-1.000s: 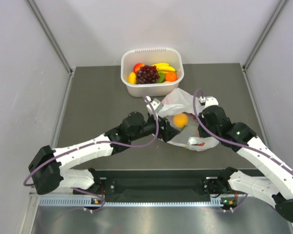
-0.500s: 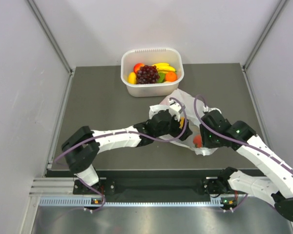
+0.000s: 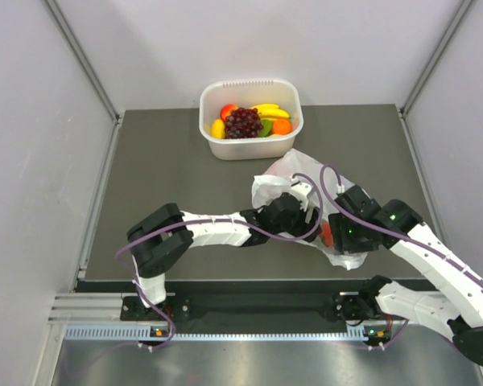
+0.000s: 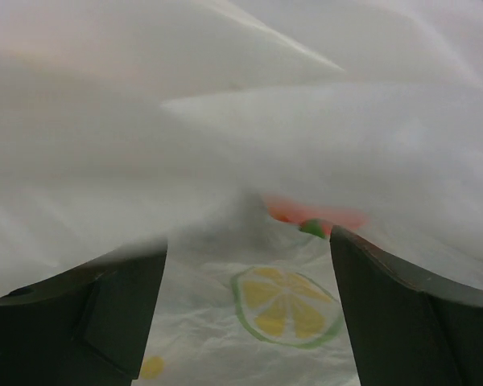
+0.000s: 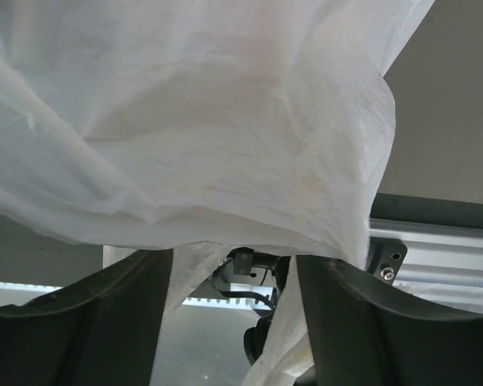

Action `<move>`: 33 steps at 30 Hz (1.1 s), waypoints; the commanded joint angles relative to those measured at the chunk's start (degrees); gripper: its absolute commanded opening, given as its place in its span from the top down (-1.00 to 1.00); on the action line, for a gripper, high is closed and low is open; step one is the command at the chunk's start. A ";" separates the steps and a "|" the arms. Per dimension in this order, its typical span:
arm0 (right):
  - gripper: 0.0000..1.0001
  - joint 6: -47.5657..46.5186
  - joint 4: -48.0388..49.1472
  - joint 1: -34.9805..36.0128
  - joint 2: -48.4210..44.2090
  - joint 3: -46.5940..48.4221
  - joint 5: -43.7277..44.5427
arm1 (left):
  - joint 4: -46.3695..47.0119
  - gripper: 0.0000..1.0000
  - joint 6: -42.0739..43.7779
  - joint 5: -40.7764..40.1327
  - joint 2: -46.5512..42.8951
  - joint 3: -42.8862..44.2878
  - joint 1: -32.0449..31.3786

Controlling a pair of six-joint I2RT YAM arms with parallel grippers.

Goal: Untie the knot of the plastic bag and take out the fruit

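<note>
1. The thin, crinkly, translucent white plastic bag lies right of centre on the dark grey table, between the two grippers and just in front of the tub. No knot shows in any view. The neck gapes toward the left arm, so I judge the tie undone.
2. One small red piece of fruit shows through the film at the bag's near right end. In the left wrist view it is a red blur with a green bit, straight ahead of the fingers. Any other fruit inside is hidden.
3. The left gripper is pushed into the mouth, jaws apart and holding nothing, with film draped over the tips. It is probably placed there to reach the red piece. A printed lemon slice lies on the plastic below it.
4. The right gripper sits at the near right end over the draped plastic, jaws apart. It does not seem to pinch the bag.
5. One rigid white plastic tub stands at the table's far edge. It holds one dark purple grape bunch, yellow bananas, one orange round fruit, one yellow piece and one red-orange piece.
</note>
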 commanded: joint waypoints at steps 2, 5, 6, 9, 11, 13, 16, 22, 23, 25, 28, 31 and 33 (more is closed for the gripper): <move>-0.32 -0.14 1.69 0.21 -0.57 0.33 0.75 | 0.72 -0.78 -2.05 -14.73 0.19 0.32 0.32; -0.49 -0.58 5.02 0.21 -0.30 0.07 0.75 | -1.39 -0.87 -2.83 -22.01 2.39 2.43 0.32; -0.53 -0.66 5.82 0.21 -0.22 0.07 0.66 | -1.39 -0.89 -2.84 -23.09 3.61 3.22 0.40; -0.72 -1.45 8.55 0.21 0.49 -0.55 0.66 | 0.19 -0.97 -2.31 -25.39 6.16 4.80 1.02; -0.78 -2.07 9.34 0.21 1.01 -0.55 0.49 | 1.15 -0.97 -1.61 -24.77 7.66 6.46 2.25; -0.86 -2.68 10.39 0.21 1.19 -0.72 0.57 | 1.86 -0.97 -1.17 -24.07 9.51 7.61 3.56; -0.98 -3.39 11.45 0.21 0.84 -1.08 0.66 | 6.15 -0.97 1.19 -22.14 10.83 7.88 4.88; -0.99 -4.27 13.74 0.21 0.93 -1.69 0.05 | 14.42 -0.98 5.77 -14.59 12.50 7.27 5.59; -0.99 -4.44 14.26 0.21 0.93 -1.69 0.13 | 15.65 -0.98 6.04 -13.71 12.50 6.74 5.59; -1.00 -4.88 14.79 0.30 1.10 -1.78 0.13 | 19.85 -0.97 6.56 -12.47 12.41 5.78 5.59; -0.99 -5.32 15.58 0.21 1.28 -1.95 0.22 | 23.12 -0.98 7.79 -12.64 12.94 5.16 5.59; -0.99 -5.67 16.46 0.21 1.37 -2.22 0.13 | 22.08 -0.97 9.11 -13.96 14.96 7.70 5.59; -0.99 -5.85 16.90 0.21 1.37 -2.22 -0.04 | 21.20 -0.98 9.81 -13.26 17.06 10.59 5.59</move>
